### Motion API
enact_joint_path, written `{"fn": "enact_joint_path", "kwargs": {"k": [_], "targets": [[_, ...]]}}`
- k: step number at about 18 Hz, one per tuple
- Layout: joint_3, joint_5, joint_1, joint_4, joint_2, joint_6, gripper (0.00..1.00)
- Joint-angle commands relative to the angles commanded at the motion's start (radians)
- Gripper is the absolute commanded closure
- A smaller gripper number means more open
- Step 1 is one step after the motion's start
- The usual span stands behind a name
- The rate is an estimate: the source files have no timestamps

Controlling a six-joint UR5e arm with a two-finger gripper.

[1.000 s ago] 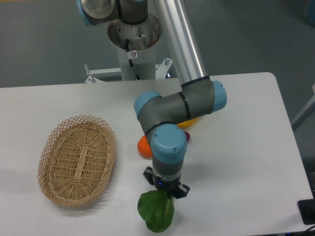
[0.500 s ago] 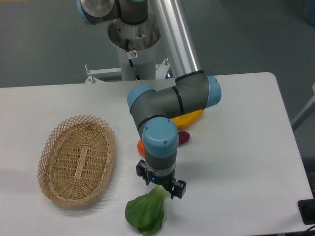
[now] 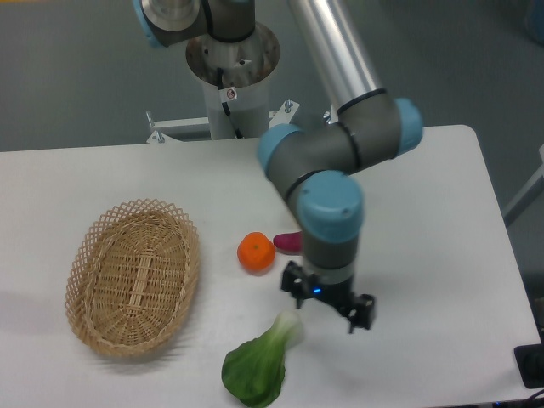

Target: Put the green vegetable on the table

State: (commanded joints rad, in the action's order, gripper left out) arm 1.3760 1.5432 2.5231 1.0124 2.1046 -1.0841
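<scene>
The white table (image 3: 442,246) with rounded corners carries four visible things, all on the basket's side of the pincer (image 3: 328,304). The green vegetable (image 3: 258,365) lies flat just beside the pincer and nearer the camera, its pale stem end pointing toward the pincer and its dark leaf toward the table's front edge. An orange fruit (image 3: 256,252) and a purple piece (image 3: 288,243) sit close together just behind the pincer, and the oval wicker basket (image 3: 133,277) rests well apart, far out past the orange fruit.
</scene>
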Motion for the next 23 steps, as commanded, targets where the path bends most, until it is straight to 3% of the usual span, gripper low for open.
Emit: {"fn": "enact_joint_path", "kwargs": {"k": [4,8,11,14,23], "targets": [[-0.031,0.003,0.097,0.006,0.008,-0.132,0.0],[-0.054,0.003,0.17,0.067,0.011,-0.248,0.0],[-0.055,0.034,0.215,0.072,0.018,-0.313,0.0],[-0.08,0.04,0.241,0.074,0.032,-0.379,0.0],[-0.074,0.041,0.253,0.074,0.035,-0.379,0.0]]}}
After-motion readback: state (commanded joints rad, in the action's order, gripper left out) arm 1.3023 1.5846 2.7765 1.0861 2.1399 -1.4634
